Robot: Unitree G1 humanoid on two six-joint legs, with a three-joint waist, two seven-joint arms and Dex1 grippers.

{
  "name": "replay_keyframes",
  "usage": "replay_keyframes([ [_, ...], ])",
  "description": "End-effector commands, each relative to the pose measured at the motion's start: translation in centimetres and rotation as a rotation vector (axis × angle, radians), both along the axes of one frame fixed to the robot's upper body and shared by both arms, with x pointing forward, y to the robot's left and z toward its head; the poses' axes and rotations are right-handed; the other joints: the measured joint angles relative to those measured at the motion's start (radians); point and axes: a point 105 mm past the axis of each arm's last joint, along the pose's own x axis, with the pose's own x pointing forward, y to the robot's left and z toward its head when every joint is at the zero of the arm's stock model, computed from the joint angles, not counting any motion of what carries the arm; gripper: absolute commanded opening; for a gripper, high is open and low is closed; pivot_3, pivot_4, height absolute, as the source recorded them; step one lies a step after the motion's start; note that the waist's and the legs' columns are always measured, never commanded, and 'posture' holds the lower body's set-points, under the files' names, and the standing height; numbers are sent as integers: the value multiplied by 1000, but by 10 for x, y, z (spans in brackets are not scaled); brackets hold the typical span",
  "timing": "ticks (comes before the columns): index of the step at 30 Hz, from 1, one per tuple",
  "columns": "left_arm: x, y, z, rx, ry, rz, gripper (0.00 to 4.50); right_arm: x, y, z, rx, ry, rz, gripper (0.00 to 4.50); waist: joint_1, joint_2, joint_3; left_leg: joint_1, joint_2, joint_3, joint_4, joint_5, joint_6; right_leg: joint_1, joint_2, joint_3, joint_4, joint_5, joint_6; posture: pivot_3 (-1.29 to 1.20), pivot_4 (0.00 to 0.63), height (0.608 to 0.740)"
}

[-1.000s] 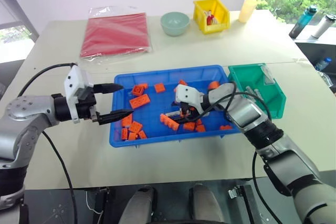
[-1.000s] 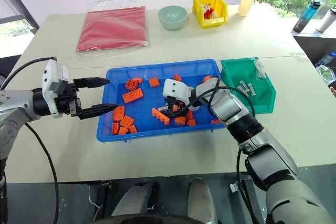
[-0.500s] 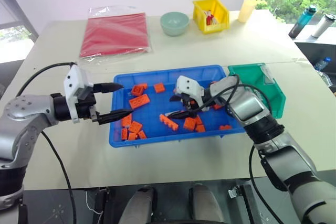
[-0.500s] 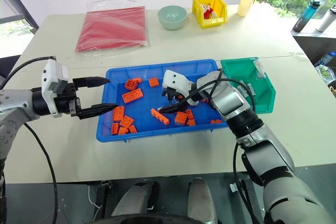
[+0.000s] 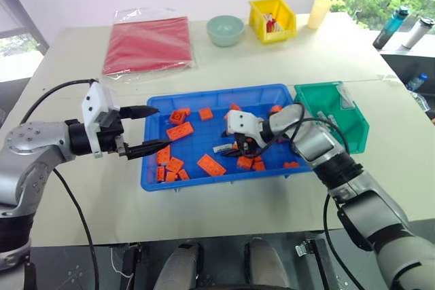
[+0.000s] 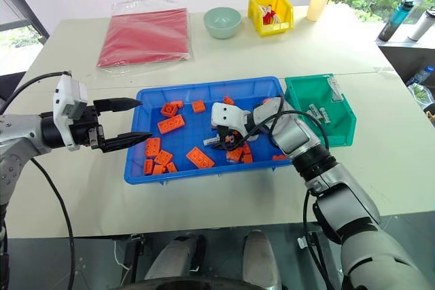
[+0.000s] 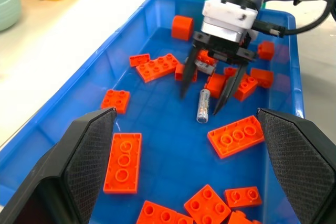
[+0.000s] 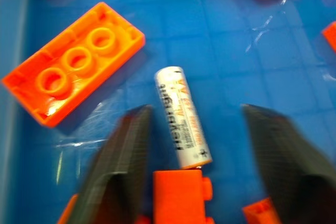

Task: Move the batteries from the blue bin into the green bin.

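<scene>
Step in hand: your right gripper (image 7: 205, 92) hangs over one battery (image 7: 202, 105) on the floor of the blue bin (image 5: 155, 176), fingers spread either side of it, not yet touching.
Next move: judge it a straight close on the battery; an orange brick (image 8: 181, 195) touches its near end and may get pinched too.
Left gripper (image 5: 145, 129): parted, holding nothing, at the blue bin's left rim.
Blue bin: scattered orange bricks (image 5: 211, 164) plus that battery and at least one more.
Green bin (image 6: 342, 136): just right of the blue bin, several batteries (image 6: 317, 113) inside.

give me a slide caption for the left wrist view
Right gripper straddles a battery among orange bricks in the blue bin.
</scene>
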Motion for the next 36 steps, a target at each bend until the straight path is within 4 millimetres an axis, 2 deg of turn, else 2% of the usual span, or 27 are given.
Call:
replay_keyframes([
  [1,-2,-1,11,-3,-48,-5,4500,-2,0,-5,-5,3,5,542,0,0,0,0,0,0,0,0,0,0,0,0,0,0,0,0,150,717],
  [2,-2,-1,11,-3,-48,-6,4500,-3,1,-3,4,7,3,406,0,0,0,0,0,0,0,0,0,0,0,0,0,0,0,0,150,717],
  [5,-2,-1,10,-4,-45,-8,4500,-3,2,10,54,8,-18,419,2,0,0,0,0,0,0,0,0,0,0,0,0,0,0,0,150,717],
  [7,-3,-2,8,-6,-39,-12,4500,-2,0,33,143,20,-68,419,2,0,0,0,0,0,0,0,0,0,0,0,0,0,0,0,150,717],
  [9,-3,-2,6,-7,-32,-17,4500,1,-11,67,254,11,-147,419,2,0,0,0,0,0,0,0,0,0,0,0,0,0,0,0,150,717],
  [11,-4,0,4,-4,-24,-16,4500,7,-36,101,362,-12,-277,419,5,0,0,-1,0,0,0,0,0,0,0,0,0,0,0,0,150,717],
  [14,-2,6,2,-4,-14,-2,4500,10,-97,133,449,-65,-509,419,21,0,0,-1,-1,0,0,0,0,0,-1,0,0,0,0,0,150,717],
  [16,-1,9,2,-5,-9,3,4500,6,-140,137,443,-99,-657,419,32,0,0,-1,-1,0,0,0,0,0,-1,0,-1,0,0,0,150,717],
  [18,0,10,0,-6,-6,4,4500,-3,-170,132,415,-105,-760,419,36,0,0,0,-1,0,0,0,0,1,-1,0,-1,0,0,0,150,717],
  [20,2,10,0,-8,-4,3,4500,-13,-185,125,398,-97,-808,419,33,0,0,0,-1,2,0,0,0,1,-1,0,-1,0,0,0,150,717],
  [24,7,7,2,-12,-13,-13,4500,-27,-177,120,419,-75,-802,419,17,1,0,0,1,5,0,0,0,-1,-1,1,0,0,0,0,150,717],
  [25,9,6,2,-13,-16,-17,4500,-26,-168,120,440,-63,-780,419,16,1,0,0,1,6,0,0,0,-1,-1,1,0,0,0,0,150,717],
  [32,14,2,5,-15,-33,-35,4500,-21,-70,128,533,-9,-512,419,8,1,0,0,1,4,0,0,0,0,-1,1,0,0,0,0,150,717],
  [35,13,1,5,-15,-36,-36,4500,-21,-42,119,526,26,-443,419,12,1,0,0,0,3,-1,0,0,0,-1,0,1,0,0,0,150,717],
  [36,13,1,6,-15,-38,-34,4500,-21,-35,110,507,37,-431,419,16,0,0,0,0,2,0,0,0,0,-1,0,1,0,0,0,150,717],
])
